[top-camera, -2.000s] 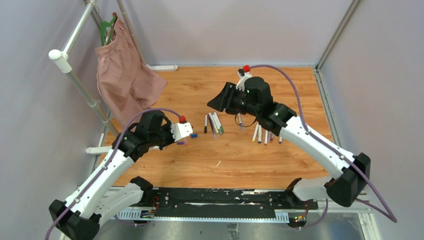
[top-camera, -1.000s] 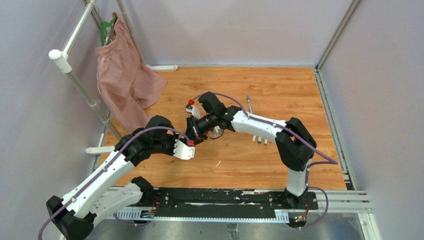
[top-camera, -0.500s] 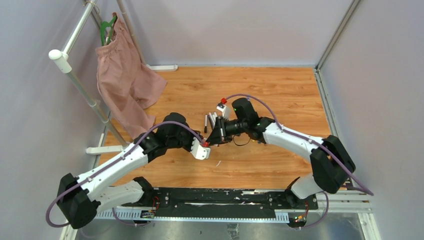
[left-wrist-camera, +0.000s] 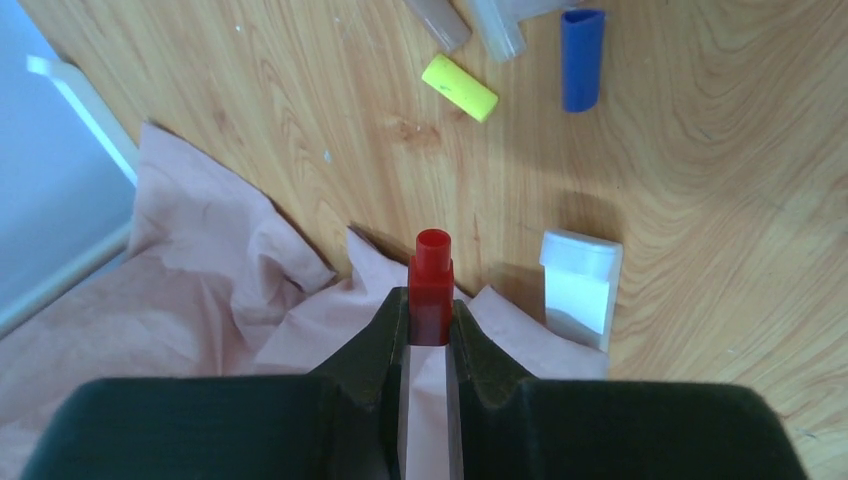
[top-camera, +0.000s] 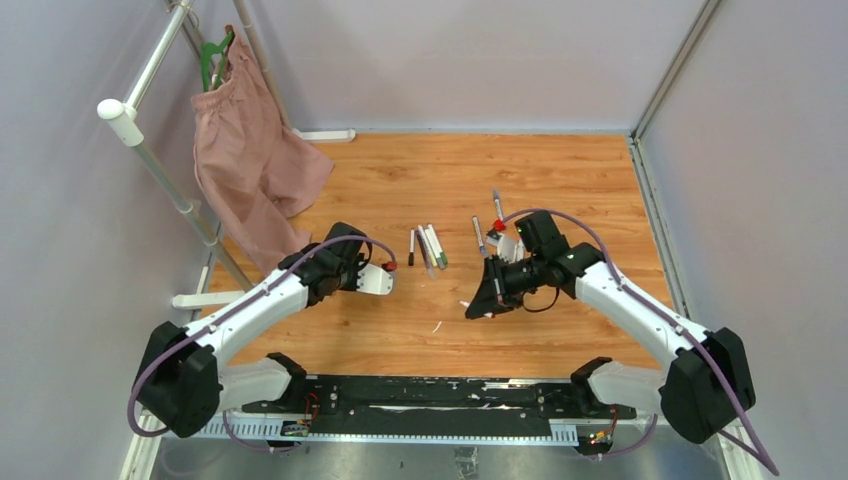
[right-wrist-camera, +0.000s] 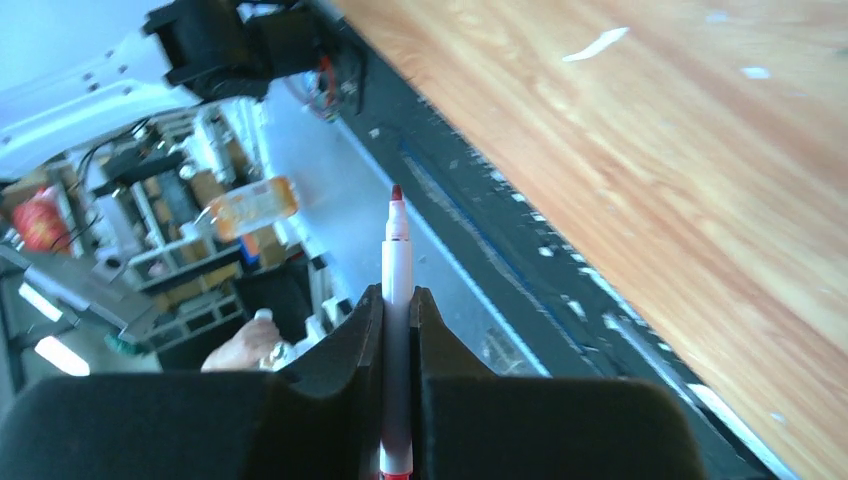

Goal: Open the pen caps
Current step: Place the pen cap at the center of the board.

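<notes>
Because the red cap (left-wrist-camera: 431, 283) is pinched by its lower half in the left claw (left-wrist-camera: 431, 303), left of the bunch of pens (top-camera: 428, 246) at the middle of the desk (top-camera: 560, 170), and the right claw (right-wrist-camera: 397, 296) is clamped round a pen barrel (right-wrist-camera: 397, 250) with its red tip bare, right of the bunch and nearer the arms' bases, this pen counts as opened. A yellow cap (left-wrist-camera: 459, 87) and a blue cap (left-wrist-camera: 582, 58) lie loose on the bunch's left, so I judge several done. Whether the bunch's own pens keep caps is too small to tell. Left of the bunch room is tight: pink cloth (left-wrist-camera: 200, 320) lies under the claw, with a white block (left-wrist-camera: 580, 288) just beside. The held pen points left over the desk. Bare wood on the bunch's near side is open.
</notes>
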Controlling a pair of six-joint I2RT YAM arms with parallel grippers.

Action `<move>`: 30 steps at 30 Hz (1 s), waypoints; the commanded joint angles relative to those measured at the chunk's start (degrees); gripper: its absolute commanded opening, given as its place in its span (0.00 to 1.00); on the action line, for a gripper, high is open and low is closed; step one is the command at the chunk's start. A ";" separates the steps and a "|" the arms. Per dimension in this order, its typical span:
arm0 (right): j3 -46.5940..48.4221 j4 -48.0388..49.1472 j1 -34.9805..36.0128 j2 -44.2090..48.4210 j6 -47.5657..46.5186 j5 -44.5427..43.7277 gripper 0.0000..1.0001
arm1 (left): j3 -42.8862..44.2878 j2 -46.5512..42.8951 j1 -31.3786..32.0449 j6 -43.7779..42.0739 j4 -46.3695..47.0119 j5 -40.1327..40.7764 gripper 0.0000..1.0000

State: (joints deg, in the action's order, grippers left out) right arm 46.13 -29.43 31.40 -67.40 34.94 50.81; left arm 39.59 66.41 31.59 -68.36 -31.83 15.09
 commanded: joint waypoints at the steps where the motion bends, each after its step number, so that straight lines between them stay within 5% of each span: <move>1: 2.03 -8.49 -5.46 1.22 -6.57 -13.18 0.00 | 4.93 1.83 -0.33 8.12 -2.97 -3.41 0.00; 11: 3.92 -2.63 -14.32 1.23 -7.94 -55.23 0.00 | 11.22 16.42 -0.22 21.05 -4.87 -10.90 0.10; 24: 7.80 7.45 -18.48 -16.26 -9.90 -56.74 0.00 | 13.55 20.53 -0.22 25.86 -5.69 -11.80 0.28; 28: 9.00 8.09 -18.39 -19.58 -10.16 -56.46 0.03 | 14.44 17.60 -0.22 26.64 -8.03 -13.41 0.40; 30: 9.15 8.52 -18.39 -20.53 -10.23 -56.41 0.05 | 15.48 16.03 -0.22 27.19 -9.70 -14.36 0.53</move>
State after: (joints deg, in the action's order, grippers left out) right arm 53.82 -22.20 13.50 -86.26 25.65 -4.14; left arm 52.45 86.02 31.57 -42.94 -37.93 3.49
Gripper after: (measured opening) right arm 0.097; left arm 0.458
